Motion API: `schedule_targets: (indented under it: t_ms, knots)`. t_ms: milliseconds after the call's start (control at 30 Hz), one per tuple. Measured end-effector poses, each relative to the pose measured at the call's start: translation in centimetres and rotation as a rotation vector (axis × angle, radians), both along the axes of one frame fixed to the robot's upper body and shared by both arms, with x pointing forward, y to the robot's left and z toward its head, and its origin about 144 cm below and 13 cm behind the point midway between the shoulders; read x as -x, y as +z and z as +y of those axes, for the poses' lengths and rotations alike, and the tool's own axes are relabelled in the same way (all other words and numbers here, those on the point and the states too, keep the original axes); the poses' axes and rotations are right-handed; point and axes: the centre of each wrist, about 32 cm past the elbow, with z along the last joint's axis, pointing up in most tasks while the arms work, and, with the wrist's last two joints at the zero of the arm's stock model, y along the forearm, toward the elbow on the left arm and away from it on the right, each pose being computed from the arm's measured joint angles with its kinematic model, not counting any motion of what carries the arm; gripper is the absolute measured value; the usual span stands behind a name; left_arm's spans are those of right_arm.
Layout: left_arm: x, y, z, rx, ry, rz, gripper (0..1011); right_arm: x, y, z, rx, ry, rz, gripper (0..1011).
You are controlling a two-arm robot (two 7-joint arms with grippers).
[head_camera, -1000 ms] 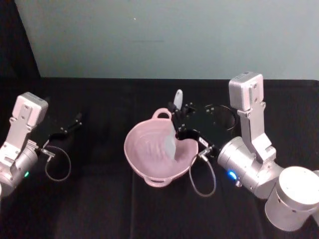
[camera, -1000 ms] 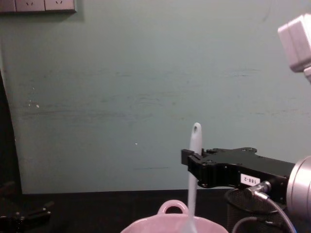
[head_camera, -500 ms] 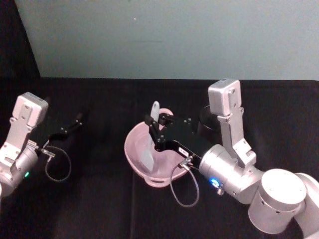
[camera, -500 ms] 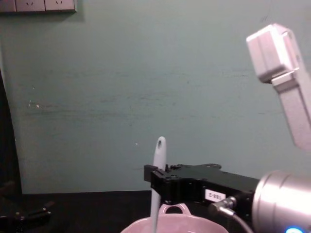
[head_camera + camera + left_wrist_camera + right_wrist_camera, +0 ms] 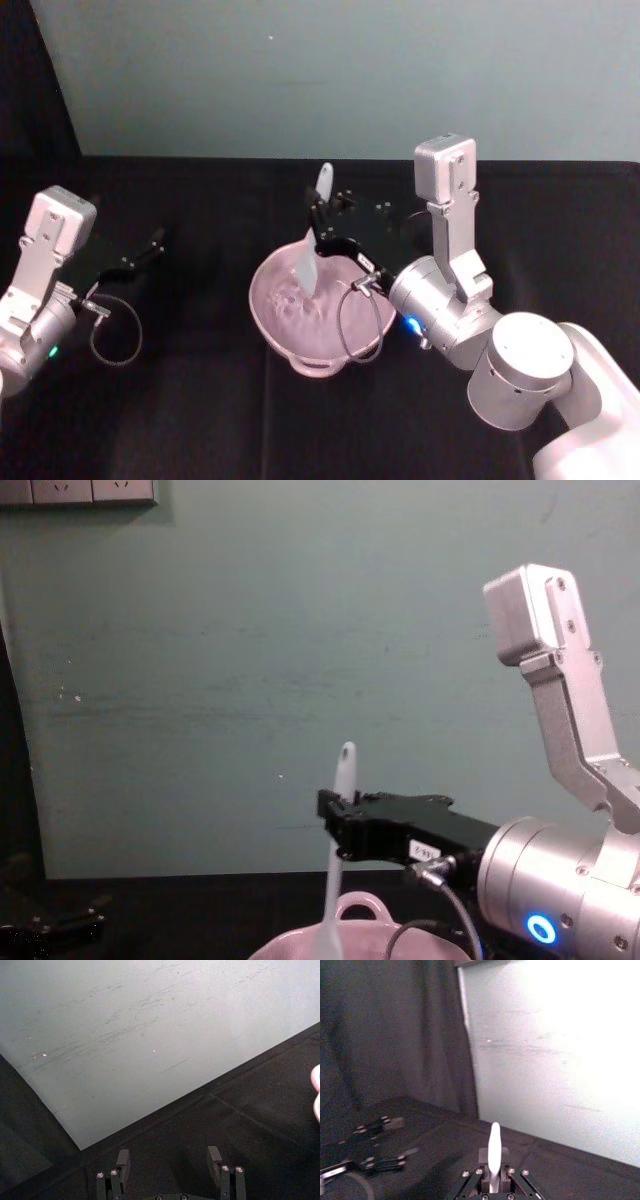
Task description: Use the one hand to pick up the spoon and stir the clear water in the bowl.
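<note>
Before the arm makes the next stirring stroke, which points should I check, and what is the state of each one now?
1. Right gripper shut on the spoon handle: ok.
2. Spoon blade down inside the bowl: ok.
3. Blade apart from the bowl's wall: cannot tell.
4. Bowl upright on the table: ok.
5. Wrist cable apart from the bowl's rim: cannot tell.
6. Left gripper open, parked far from the bowl: ok.

Glossy pink plastic bowl (image 5: 298, 360); smooth white plastic spoon (image 5: 309, 270); matt black tablecloth (image 5: 180, 410).
</note>
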Motion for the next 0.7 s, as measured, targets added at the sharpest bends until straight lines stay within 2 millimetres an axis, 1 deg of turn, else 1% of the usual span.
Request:
schedule_targets:
  t_ms: [133, 300, 433, 567, 700]
  knots:
    - [0.0, 0.0, 0.0, 0.0, 0.0, 0.0, 1011, -0.5, 0.0, -0.6, 0.009, -0.045, -0.021, 114]
    - [0.0, 0.0, 0.0, 0.0, 0.0, 0.0, 1011, -0.5, 0.3, -1.6, 0.041, -0.078, -0.01, 114]
    - [0.0, 0.0, 0.0, 0.0, 0.0, 0.0, 1011, 0.0, 0.8, -2.6, 0.066, -0.091, 0.006, 114]
    - [0.0, 0.0, 0.0, 0.0, 0.0, 0.0, 1011, 0.7, 1.2, -3.1, 0.079, -0.084, 0.015, 114]
    - [0.0, 0.0, 0.0, 0.0, 0.0, 0.0, 1011, 1.8, 1.7, -3.6, 0.084, -0.056, 0.028, 114]
